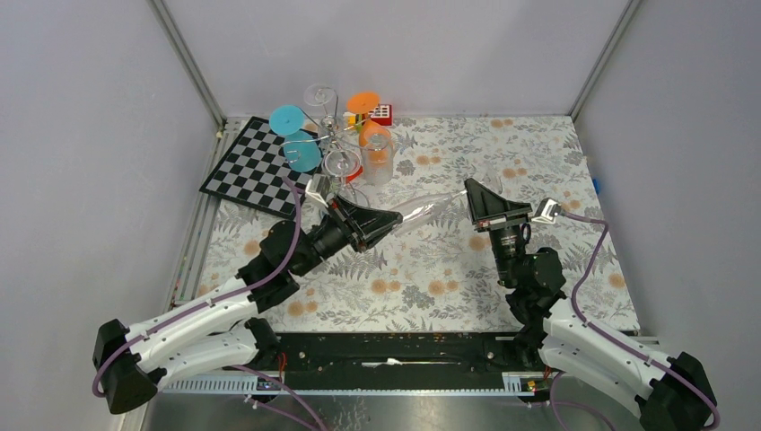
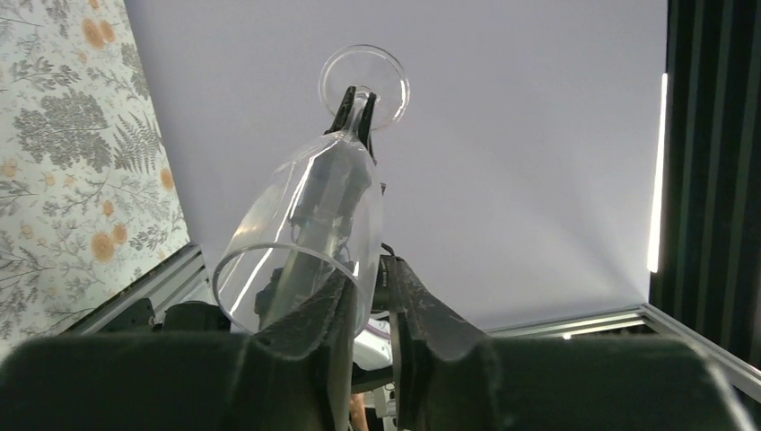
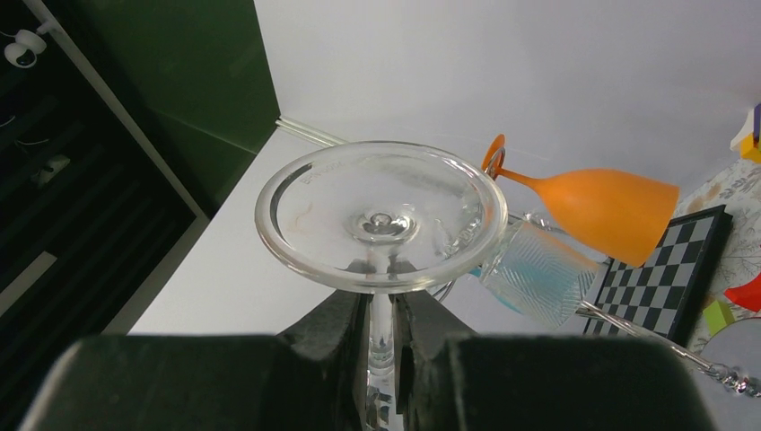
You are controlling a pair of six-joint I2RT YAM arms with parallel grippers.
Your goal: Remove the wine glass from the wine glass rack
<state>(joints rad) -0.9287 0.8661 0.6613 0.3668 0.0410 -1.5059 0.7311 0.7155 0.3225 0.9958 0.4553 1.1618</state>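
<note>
A clear wine glass hangs level above the table, held between both grippers, clear of the wire rack. My left gripper is shut on the bowl's rim, one finger inside the bowl and one outside. My right gripper is shut on the stem just below the round foot. In the left wrist view the right gripper's fingers pinch the stem under the foot. The rack stands at the back left and carries a blue glass, an orange glass and clear glasses.
A black-and-white chessboard lies left of the rack. A red and white box sits behind the rack. The right wrist view shows the hanging orange glass, the blue glass and the chessboard. Grey walls enclose the floral tablecloth.
</note>
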